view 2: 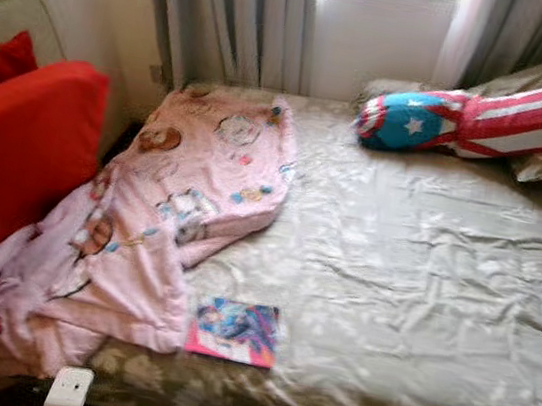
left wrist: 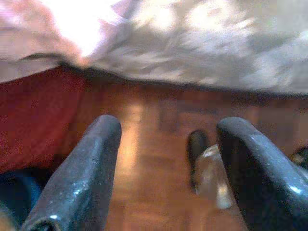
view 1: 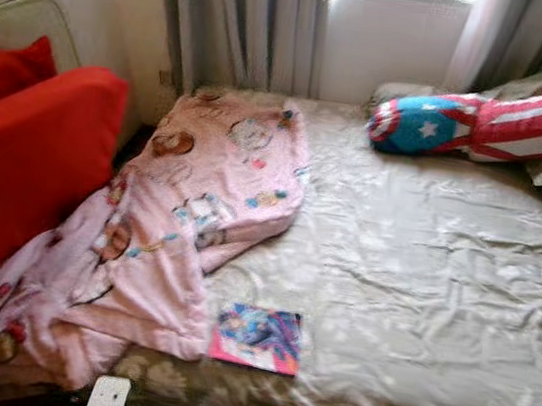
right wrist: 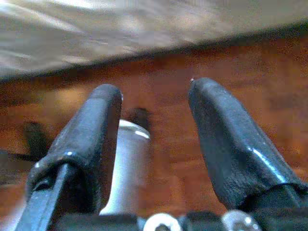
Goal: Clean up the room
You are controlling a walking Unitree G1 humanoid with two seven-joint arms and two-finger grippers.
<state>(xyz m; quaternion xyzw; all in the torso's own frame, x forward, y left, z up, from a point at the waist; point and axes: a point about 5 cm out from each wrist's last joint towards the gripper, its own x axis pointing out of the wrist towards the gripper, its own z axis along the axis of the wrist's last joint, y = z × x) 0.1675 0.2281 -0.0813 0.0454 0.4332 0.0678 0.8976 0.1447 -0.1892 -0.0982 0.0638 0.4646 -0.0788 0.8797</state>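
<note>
A bedroom: a bed (view 1: 441,288) with a creased beige sheet takes up most of the head view, with grey curtains (view 1: 242,17) and a bright window at the top of the frame and a red sofa (view 1: 25,158) at the left edge.

Largest of the loose things is the pink blanket (view 1: 178,220), rumpled and lying in a long diagonal from the upper centre of the frame down to the lower left, where it spills off the bed's corner against the sofa. At upper right a long star-and-stripe pillow (view 1: 495,118) lies across the head of the bed, its long axis running left to right. Near the bottom centre a small book (view 1: 257,337) lies flat on the sheet, just beside the blanket's lower edge and close to the bed's near rim, apparently not overlapped by it.

Both arms hang low, by the wrist views, over wooden floor (left wrist: 154,144) beside the bed's edge. The left gripper (left wrist: 166,168) has its fingers spread wide with nothing between them; the right gripper (right wrist: 154,144) is likewise spread and empty.

The blanket and book lie ahead of and below both grippers. Judging by its place left of centre, the left arm looks the nearer to the blanket, with the book about midway. Nothing stands before the book; the blanket's overhang and the sofa crowd the left approach.
</note>
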